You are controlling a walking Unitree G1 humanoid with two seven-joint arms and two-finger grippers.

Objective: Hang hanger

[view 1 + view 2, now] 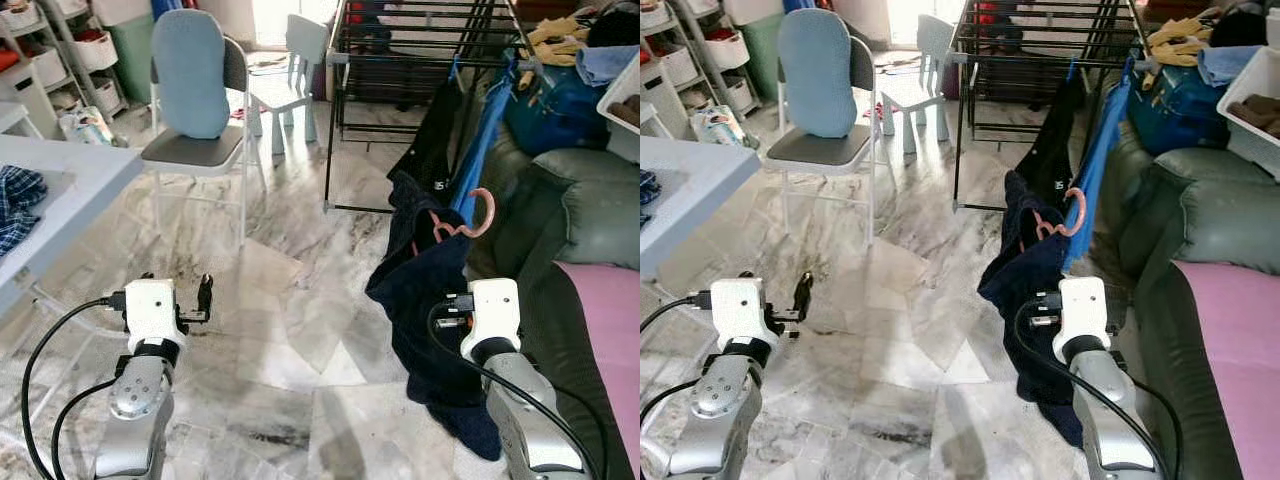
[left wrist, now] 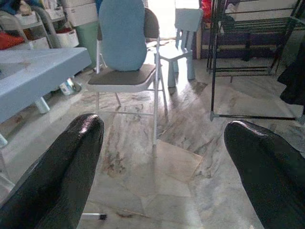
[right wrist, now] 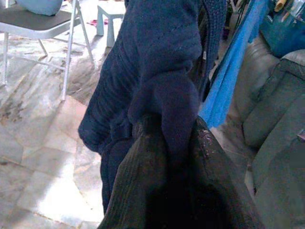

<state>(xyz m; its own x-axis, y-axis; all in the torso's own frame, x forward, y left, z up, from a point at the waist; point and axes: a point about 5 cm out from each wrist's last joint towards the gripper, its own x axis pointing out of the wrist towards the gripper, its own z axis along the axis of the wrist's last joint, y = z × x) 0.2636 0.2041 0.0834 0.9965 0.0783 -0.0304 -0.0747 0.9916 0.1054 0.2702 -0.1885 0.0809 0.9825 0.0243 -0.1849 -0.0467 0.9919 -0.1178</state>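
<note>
1. One item is under carriage: a pink plastic hanger (image 1: 468,224) bearing a dark navy knitted garment (image 1: 428,300), held up by the right gripper (image 3: 167,143).
2. Right jaws: pressed together on a fold of the garment, as the right wrist view shows; the hanger itself rides above and just ahead of the jaws, its hook uppermost and curling toward the green sofa (image 1: 590,215).
3. Destination, by judgement: the black metal drying rack (image 1: 420,45), where a blue cloth (image 1: 480,140) and a black garment (image 1: 432,140) already hang from the near rail.
4. Governing relation: the rail lies ahead of and higher than the hook, on the robot's right side. The right arm is the nearer one; the hook must rise above the rail, then lower onto it.
5. Hanger long axis: largely hidden under the cloth; cannot be confirmed.
6. Left gripper (image 1: 205,298): jaws spread, holding nothing, low over the marble floor (image 1: 300,330), well apart from the rack.
</note>
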